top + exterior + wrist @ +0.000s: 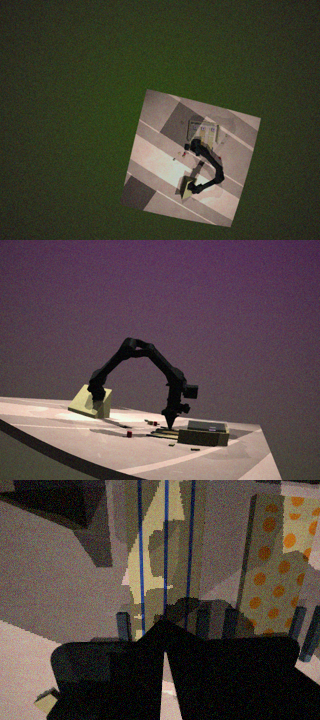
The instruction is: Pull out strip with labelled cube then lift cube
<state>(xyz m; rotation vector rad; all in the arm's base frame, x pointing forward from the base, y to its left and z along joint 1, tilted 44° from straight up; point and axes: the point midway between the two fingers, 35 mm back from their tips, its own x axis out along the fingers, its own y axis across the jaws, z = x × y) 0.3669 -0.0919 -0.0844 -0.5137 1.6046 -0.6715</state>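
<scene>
Okay so the black fingers are closed, tips just over the blue-striped cream strip. It's left of the orange-dotted cream strip. Can't tell which purple-marked piece inside the open khaki box is the labelled cube.
</scene>
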